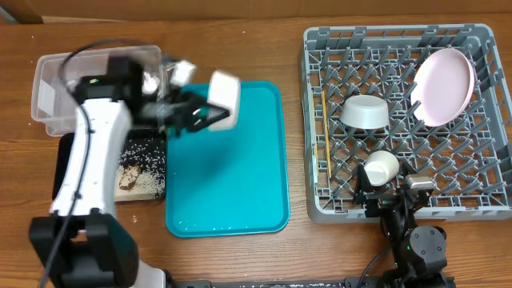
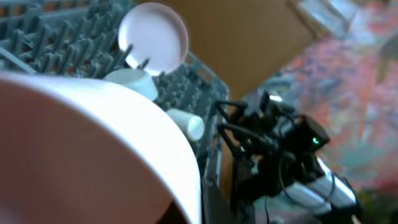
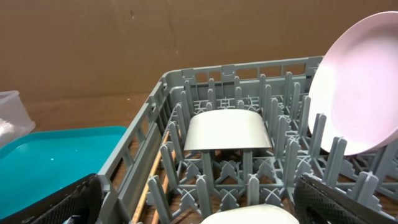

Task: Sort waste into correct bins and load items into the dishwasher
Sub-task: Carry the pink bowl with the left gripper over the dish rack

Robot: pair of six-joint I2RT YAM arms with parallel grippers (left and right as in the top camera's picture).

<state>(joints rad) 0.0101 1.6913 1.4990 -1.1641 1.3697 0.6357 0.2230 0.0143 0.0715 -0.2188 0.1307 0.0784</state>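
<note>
- the left fingers (image 1: 192, 118) are clamped on the rim of the small pinkish-white bowl (image 1: 225, 99), which hangs in the air above the far left part of the teal tray (image 1: 232, 176); arm and bowl are blurred in the overhead view.
- in the left wrist view the same bowl fills the near left of the picture, pale rim outward.
- the right fingers (image 3: 339, 202) stand wide apart with nothing gripped, low at the near edge of the grey dish rack (image 1: 320, 204).
- the small white cup (image 1: 382, 166) lies on its side in the rack's near part, just beyond those fingers.
- the grey bowl (image 1: 365, 112) sits upside down on the pegs near the middle of the rack.
- the pale pink plate (image 1: 444, 86) stands on edge, tilted, in the far right corner of the rack.
- the wooden chopsticks (image 1: 326, 144) lie along the rack's left side, pointing near to far.
- the black tray (image 1: 62, 164) sits at the left of the wooden surface (image 1: 240, 48), holding loose rice (image 1: 148, 156) and a brownish scrap (image 1: 128, 178).
- the clear tub (image 1: 48, 92) stands just beyond the black tray, partly hidden by the left arm; i cannot tell what is in it.
</note>
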